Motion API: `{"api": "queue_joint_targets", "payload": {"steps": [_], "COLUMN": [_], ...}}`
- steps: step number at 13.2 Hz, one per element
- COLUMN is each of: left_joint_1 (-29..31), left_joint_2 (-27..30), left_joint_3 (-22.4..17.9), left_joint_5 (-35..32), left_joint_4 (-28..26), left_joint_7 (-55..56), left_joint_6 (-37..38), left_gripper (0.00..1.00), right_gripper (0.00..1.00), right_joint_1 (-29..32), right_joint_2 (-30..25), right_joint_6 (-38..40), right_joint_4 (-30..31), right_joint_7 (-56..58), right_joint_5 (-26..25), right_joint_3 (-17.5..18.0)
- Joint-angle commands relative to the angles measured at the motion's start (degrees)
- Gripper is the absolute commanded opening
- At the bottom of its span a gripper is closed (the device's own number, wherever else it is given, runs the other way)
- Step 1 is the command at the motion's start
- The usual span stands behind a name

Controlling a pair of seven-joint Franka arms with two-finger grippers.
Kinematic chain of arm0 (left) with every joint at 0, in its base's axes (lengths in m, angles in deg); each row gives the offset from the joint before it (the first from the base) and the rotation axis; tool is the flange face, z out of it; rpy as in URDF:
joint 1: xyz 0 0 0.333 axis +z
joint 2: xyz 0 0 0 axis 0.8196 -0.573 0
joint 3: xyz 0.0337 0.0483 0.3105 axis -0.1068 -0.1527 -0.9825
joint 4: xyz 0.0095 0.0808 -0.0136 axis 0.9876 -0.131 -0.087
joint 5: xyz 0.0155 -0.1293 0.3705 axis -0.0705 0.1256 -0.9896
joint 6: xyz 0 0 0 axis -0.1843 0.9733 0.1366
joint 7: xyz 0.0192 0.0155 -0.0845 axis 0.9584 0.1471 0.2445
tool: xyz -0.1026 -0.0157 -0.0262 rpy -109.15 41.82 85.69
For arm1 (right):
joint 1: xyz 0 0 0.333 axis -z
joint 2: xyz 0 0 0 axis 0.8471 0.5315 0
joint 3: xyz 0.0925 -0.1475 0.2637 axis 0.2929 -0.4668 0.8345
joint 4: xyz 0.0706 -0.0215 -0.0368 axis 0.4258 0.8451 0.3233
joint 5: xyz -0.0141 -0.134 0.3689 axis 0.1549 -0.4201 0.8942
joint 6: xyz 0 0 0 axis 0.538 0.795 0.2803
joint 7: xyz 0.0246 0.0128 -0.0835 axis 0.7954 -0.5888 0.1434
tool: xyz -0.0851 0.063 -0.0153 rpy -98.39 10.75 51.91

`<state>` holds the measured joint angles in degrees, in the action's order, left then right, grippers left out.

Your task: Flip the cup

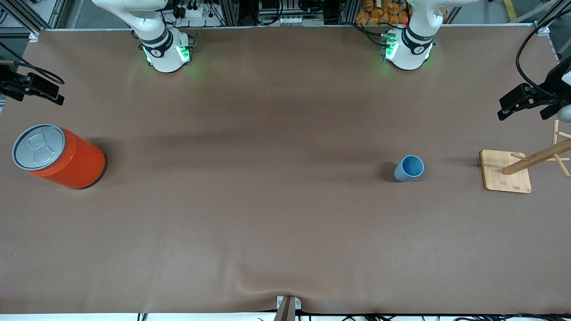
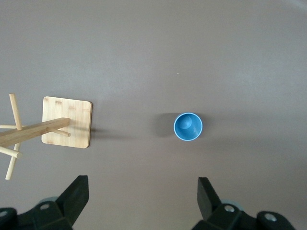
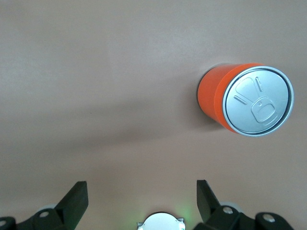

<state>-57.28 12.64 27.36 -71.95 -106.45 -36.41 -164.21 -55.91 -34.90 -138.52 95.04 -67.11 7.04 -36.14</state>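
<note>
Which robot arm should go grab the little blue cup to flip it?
The left arm, probably. The blue cup stands upright toward its end of the table, and its open tool already looks down on it. The right tool, also open, hangs up near the orange can.

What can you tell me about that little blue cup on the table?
The cup is a small light-blue tumbler without a handle, plastic by its look, with a darker blue inside. It tapers, wider at the rim than at the base. It stands upright on the brown table, mouth up, and looks empty. It sits toward the left arm's end of the table, beside the wooden rack but apart from it. Only the table touches it; no gripper is on it.
</note>
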Motion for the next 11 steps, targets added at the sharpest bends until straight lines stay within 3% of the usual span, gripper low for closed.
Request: {"api": "queue_joint_targets", "payload": {"steps": [1, 11], "left_joint_1": [0.22, 0.31], "left_joint_2": [1.0, 1.0], "left_joint_3": [0.45, 0.54], "left_joint_5": [0.35, 0.44], "left_joint_4": [-0.31, -0.22], "left_joint_7": [-0.38, -0.91], "left_joint_6": [1.22, 3.59], "left_gripper": [1.0, 1.0], "right_gripper": [1.0, 1.0], "right_joint_1": [0.12, 0.12], "right_joint_2": [-0.12, -0.12], "right_joint_6": [0.48, 0.75], "right_joint_4": [-0.58, -0.49], "right_joint_7": [-0.85, -0.85], "right_joint_5": [-0.54, -0.54], "right_joint_3": [0.3, 0.22]}}
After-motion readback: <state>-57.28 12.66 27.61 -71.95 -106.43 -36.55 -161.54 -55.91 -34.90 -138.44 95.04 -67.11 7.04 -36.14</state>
